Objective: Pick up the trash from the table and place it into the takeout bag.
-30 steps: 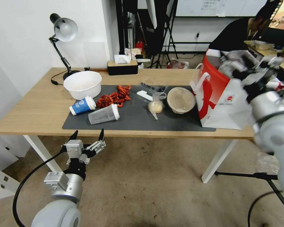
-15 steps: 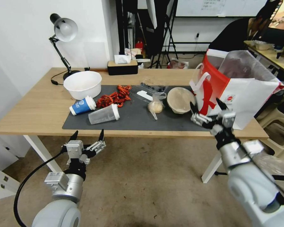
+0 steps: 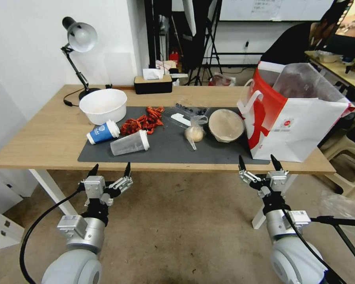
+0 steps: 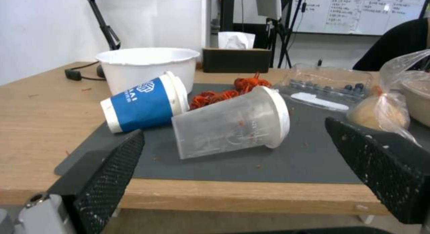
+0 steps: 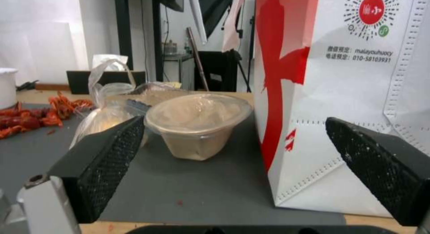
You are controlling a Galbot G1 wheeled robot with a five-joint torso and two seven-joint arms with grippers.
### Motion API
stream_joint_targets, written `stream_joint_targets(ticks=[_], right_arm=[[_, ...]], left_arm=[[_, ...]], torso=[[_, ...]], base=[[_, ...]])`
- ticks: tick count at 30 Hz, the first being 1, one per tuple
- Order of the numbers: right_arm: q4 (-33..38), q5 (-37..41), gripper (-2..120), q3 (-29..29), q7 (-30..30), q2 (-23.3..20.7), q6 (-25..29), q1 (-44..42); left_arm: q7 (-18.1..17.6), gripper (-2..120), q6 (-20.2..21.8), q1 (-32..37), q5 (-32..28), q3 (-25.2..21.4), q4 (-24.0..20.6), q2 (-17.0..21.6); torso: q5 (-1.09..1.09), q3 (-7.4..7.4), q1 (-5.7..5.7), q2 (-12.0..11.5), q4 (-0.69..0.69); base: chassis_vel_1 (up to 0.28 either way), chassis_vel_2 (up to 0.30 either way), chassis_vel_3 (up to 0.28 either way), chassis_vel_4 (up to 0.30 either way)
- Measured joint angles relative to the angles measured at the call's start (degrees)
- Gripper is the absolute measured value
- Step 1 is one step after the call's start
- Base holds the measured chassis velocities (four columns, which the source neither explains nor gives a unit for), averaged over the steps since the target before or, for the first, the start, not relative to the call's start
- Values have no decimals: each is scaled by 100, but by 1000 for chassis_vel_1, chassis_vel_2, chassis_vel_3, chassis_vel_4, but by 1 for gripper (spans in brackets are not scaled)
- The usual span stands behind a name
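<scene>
Trash lies on the dark mat of the table (image 3: pixel 47 138): a blue cup (image 3: pixel 103 131) (image 4: pixel 145 104) and a white-lidded clear cup (image 3: pixel 129 142) (image 4: pixel 231 121) on their sides, red shells (image 3: pixel 143 120), a clear bag with a beige ball (image 3: pixel 194 133), and a round lidded bowl (image 3: pixel 226 125) (image 5: pixel 198 124). The white and red takeout bag (image 3: pixel 292 118) (image 5: pixel 340 92) stands open at the right end. My left gripper (image 3: pixel 109 169) is open above table height at the front edge, facing the cups. My right gripper (image 3: pixel 259 162) is open above table height at the edge, facing the bowl and bag.
A large white bowl (image 3: pixel 103 105), a desk lamp (image 3: pixel 79 43) and a black tissue box (image 3: pixel 153 83) stand toward the back of the table. A clear blueberry tray (image 3: pixel 187 112) lies on the mat. White table legs (image 3: pixel 272 199) stand beneath. Bare floor lies around me.
My right arm has come down from over the takeout bag to just above table height at the front edge, gripper open. The left arm has stayed still.
</scene>
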Motion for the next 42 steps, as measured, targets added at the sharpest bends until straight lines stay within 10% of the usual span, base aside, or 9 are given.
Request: stream_joint_targets(ticks=[32, 42], right_arm=[[-1017, 4146, 98, -918, 1330, 236, -1638, 2744], [-1386, 4313, 65, -858, 1360, 353, -1687, 2921]], left_arm=[[7, 100, -127, 45, 77, 25, 128, -58], [5, 100, -135, 94, 84, 36, 109, -58]], torso=[[0, 1, 2, 0, -1], [1, 1, 1, 0, 0]], base=[[0, 0, 0, 0], [0, 0, 0, 0]])
